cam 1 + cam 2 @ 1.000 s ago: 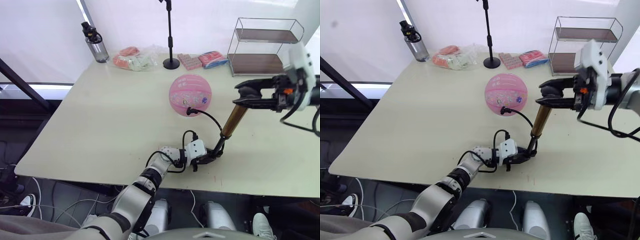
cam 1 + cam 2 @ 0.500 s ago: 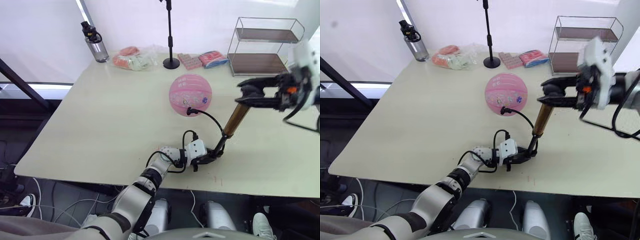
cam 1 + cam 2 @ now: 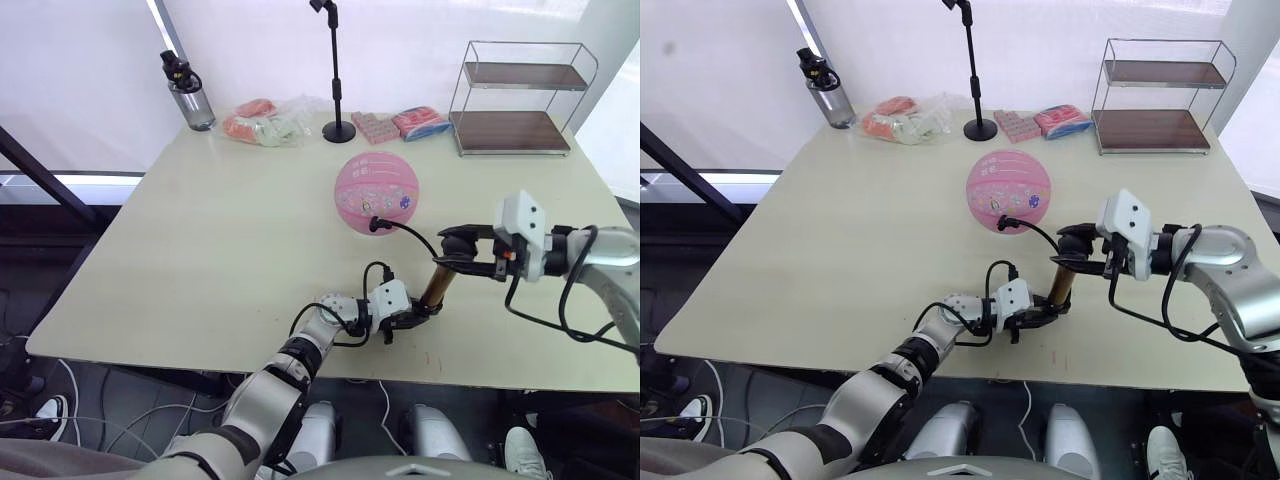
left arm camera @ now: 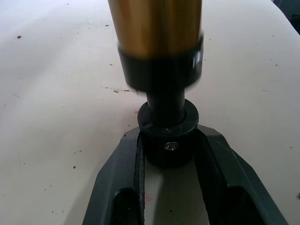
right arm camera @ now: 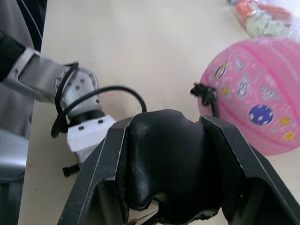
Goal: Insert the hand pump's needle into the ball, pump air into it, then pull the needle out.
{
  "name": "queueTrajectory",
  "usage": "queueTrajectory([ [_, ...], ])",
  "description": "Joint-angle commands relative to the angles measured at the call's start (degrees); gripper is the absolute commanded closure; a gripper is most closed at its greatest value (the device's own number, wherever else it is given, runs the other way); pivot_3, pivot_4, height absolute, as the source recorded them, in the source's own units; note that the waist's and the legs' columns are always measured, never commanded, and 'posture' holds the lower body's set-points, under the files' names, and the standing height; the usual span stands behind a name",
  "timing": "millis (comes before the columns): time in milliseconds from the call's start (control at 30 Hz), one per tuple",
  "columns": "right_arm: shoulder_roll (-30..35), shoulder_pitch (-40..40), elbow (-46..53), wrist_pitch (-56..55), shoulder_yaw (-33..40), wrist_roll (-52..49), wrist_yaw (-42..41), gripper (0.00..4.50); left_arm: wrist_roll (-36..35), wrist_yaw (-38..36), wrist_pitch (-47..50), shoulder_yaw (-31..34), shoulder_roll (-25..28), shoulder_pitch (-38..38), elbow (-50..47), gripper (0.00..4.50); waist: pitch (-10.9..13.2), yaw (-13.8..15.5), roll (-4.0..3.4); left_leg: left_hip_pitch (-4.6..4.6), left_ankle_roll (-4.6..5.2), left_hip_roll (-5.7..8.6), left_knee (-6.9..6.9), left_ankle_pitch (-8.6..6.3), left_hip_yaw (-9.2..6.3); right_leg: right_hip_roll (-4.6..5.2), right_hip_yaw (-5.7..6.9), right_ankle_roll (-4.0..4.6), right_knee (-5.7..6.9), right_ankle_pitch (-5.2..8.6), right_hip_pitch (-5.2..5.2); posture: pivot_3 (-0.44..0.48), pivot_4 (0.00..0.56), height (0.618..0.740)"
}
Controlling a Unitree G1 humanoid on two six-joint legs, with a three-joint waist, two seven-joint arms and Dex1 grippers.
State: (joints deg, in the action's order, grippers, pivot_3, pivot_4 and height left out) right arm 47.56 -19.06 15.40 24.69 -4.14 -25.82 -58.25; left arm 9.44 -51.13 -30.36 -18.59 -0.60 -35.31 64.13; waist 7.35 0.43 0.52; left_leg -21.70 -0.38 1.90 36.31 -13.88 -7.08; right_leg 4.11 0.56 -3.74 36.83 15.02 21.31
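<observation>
Daylight is flooding in from behind the table (image 3: 200, 250), washing out the backdrop; the hand pump (image 4: 157, 42) is blurring just beyond the left gripper (image 4: 168, 154).

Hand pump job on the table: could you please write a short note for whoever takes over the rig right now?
Left gripper: shut on the black base end of the gold-barrelled hand pump, pinning it near the table's front edge.
Right gripper: shut on the pump's black T-handle, low over the barrel.
The pink printed ball sits mid-table, round. The pump's thin black hose arcs to a black fitting on the ball's near side; the needle itself is hidden.
Done: needle apparently inserted, pumping under way.
Left: finish pumping, then pull the needle out.
</observation>
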Motion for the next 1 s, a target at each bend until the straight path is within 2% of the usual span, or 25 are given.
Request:
queueTrajectory([
  [33,-0.15,1.92,-1.6,0.19,-1.79,3.06,0.28,2.7,3.46,-0.98,2.31,-2.6,0.99,3.68,4.9,3.41,0.0,-0.02,-0.01,0.0,0.0,0.0,0.0,0.0,0.02,0.0,-0.01,0.0,0.0,0.0,0.0,0.0,0.15,0.731],
  [200,1.42,-0.43,-0.36,1.94,1.17,0.99,-1.27,2.7,3.52,-1.05,2.23,-2.68,0.98,3.73,4.88,3.41,-0.01,-0.01,-0.01,0.0,0.0,0.0,0.0,0.0,0.01,0.0,-0.02,0.0,0.0,0.0,0.0,0.0,0.15,0.731],
  [433,8.5,-12.45,1.27,13.14,9.48,-9.43,-4.63,2.7,3.68,-1.16,1.99,-2.86,0.8,3.83,4.88,3.41,0.34,0.47,-0.26,-0.15,0.0,0.04,0.02,0.0,-0.02,0.04,0.01,0.01,-0.03,0.0,0.08,0.0,0.15,0.731],
  [700,14.41,-22.87,-1.1,19.94,13.66,-15.75,-7.16,2.7,3.7,-1.02,2.03,-2.83,0.67,4.0,4.96,3.41,0.44,0.41,-0.31,-0.19,0.02,0.05,0.02,-0.01,0.02,0.08,0.0,0.01,-0.05,-0.01,0.11,0.0,0.15,0.731],
  [900,15.83,-26.77,-1.63,23.02,13.95,-18.07,-7.28,2.7,3.76,-1.02,1.9,-2.91,0.62,4.19,4.98,3.41,0.44,0.4,-0.32,-0.25,0.02,0.05,0.02,-0.01,0.04,0.09,-0.03,0.0,-0.05,-0.01,0.18,0.0,0.15,0.731],
  [1000,14.81,-23.65,0.38,23.44,12.8,-18.15,-7.07,2.7,3.75,-0.99,1.94,-2.9,0.46,4.04,5.05,3.41,0.43,0.43,-0.33,-0.26,0.02,0.05,0.02,-0.01,0.04,0.09,-0.02,0.0,-0.05,-0.01,0.19,0.0,0.15,0.731],
])
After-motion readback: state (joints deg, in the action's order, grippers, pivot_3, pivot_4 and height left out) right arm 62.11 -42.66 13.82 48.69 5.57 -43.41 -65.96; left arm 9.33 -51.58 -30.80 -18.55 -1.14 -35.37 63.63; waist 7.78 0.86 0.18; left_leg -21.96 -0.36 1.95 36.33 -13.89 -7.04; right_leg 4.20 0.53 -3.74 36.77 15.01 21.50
